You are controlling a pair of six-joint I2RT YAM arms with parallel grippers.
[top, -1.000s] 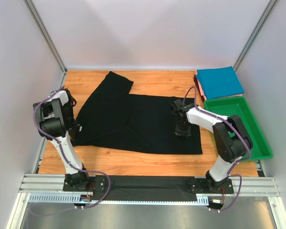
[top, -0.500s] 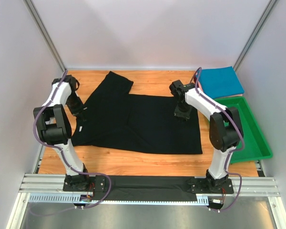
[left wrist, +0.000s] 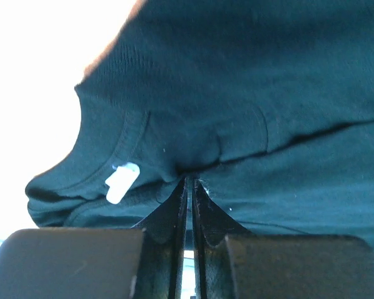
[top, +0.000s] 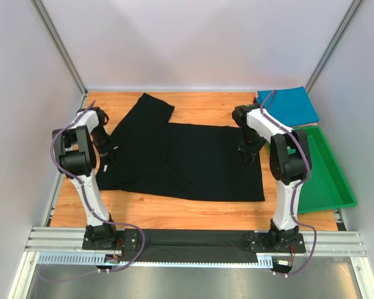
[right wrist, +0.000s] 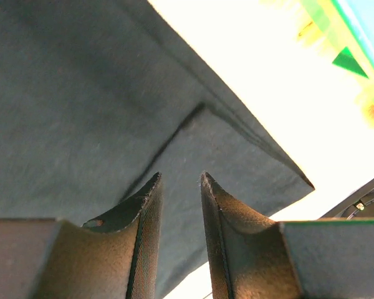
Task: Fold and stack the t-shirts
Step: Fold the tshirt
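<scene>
The large black t-shirt [top: 181,159] lies spread flat across the wooden table. My left gripper [top: 106,151] is at its left edge by the collar. In the left wrist view this gripper [left wrist: 190,179] is shut to a thin slit, with a fold of the black cloth [left wrist: 237,93] bunched at its tips beside a white label [left wrist: 121,182]. My right gripper [top: 249,154] hovers over the shirt's right edge. Its jaws [right wrist: 179,175] stand open, with only flat cloth [right wrist: 81,93] behind the gap. A folded teal-blue t-shirt [top: 288,106] lies at the back right on a reddish one [top: 260,116].
A green plastic tray [top: 318,168] sits along the right side, just right of my right arm. Grey walls close in the table on three sides. Bare wood [top: 174,212] shows in front of the shirt.
My left gripper moved from the shirt's lower left edge up to the collar area. My right gripper moved right to the shirt's right edge, and its jaws spread apart.
</scene>
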